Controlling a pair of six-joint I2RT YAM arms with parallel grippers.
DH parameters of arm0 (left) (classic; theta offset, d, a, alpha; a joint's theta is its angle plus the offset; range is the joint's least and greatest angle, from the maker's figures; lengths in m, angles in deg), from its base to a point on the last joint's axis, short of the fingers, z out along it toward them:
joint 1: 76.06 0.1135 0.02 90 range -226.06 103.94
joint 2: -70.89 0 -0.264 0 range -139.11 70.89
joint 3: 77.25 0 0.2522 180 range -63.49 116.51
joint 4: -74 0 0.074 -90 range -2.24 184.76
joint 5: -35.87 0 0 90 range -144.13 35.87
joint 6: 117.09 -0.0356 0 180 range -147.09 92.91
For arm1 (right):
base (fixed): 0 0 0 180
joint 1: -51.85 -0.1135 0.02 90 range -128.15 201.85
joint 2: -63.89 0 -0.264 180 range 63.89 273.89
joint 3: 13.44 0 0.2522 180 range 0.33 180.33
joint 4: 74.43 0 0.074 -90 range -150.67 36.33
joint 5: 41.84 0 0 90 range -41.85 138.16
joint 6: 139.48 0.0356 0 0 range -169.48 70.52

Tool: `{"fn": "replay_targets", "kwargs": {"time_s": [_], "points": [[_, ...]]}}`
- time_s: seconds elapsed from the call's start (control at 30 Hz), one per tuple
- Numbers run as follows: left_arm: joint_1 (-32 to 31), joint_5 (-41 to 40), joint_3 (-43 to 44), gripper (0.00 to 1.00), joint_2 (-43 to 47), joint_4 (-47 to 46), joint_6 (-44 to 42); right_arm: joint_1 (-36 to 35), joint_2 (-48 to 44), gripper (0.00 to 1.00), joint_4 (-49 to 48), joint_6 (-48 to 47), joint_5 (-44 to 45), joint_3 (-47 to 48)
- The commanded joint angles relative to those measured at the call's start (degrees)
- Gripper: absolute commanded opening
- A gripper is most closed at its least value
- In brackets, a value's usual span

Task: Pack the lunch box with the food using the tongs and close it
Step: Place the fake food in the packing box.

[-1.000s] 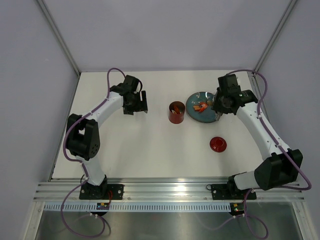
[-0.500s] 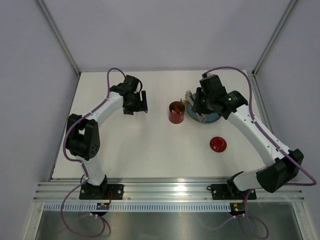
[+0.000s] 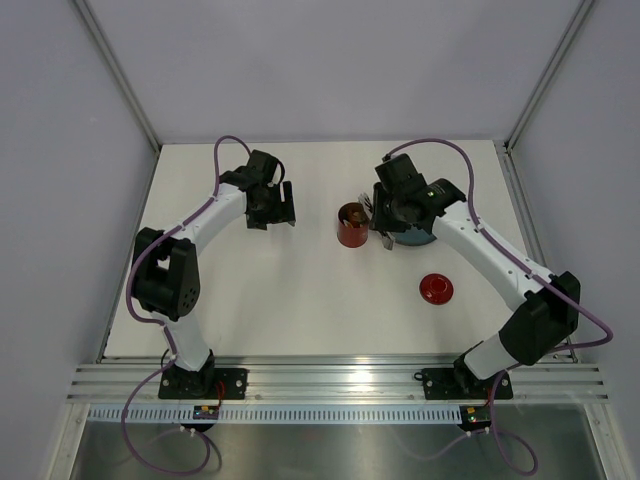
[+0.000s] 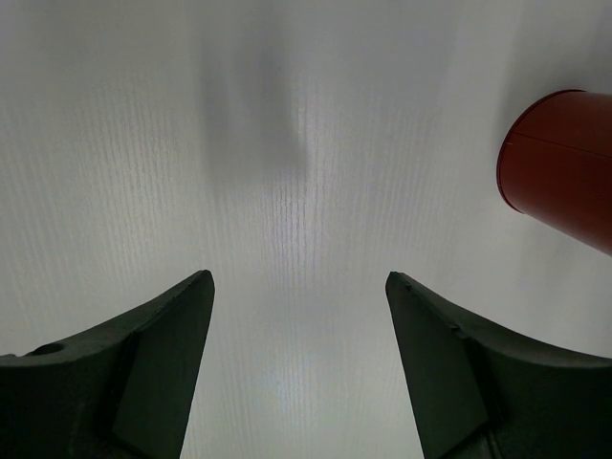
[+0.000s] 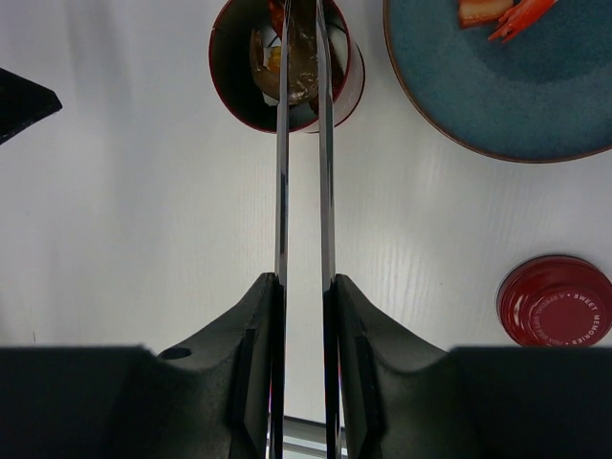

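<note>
Over the small red cylindrical lunch box (image 5: 285, 62), the right gripper (image 5: 304, 287) clamps the long thin silver tongs (image 5: 304, 191), tips in its mouth. Orange-red food pieces (image 5: 497, 11) wait on the blue-grey round plate (image 5: 535, 96) to its right; the round red lid (image 5: 555, 301) lies nearer, unfitted. The left gripper (image 4: 298, 287) hangs open.

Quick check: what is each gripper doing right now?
Left gripper: open, holding nothing.
Right gripper: closed on the tongs, their tips over the open lunch box.
</note>
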Motion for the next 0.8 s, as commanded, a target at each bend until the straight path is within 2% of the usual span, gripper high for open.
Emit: {"fn": "replay_targets", "kwargs": {"time_s": [0.0, 0.23, 0.47, 0.77], "points": [[0.3, -0.3, 0.6, 0.77, 1.8, -0.6, -0.2, -1.1, 0.1, 0.18, -2.6, 0.6, -1.0, 2.1], [0.2, -0.2, 0.4, 0.77, 1.7, -0.9, -0.1, -1.5, 0.6, 0.38, -2.3, 0.7, -0.8, 2.8], [0.3, -0.2, 0.2, 0.77, 1.7, -1.1, -0.1, -1.8, 0.6, 0.44, -1.9, 0.6, -0.3, 3.7], [0.3, -0.2, 0.2, 0.77, 1.7, -1.1, -0.2, -1.8, -1.7, 0.41, -1.6, 0.6, 3.6, 4.2]]}}
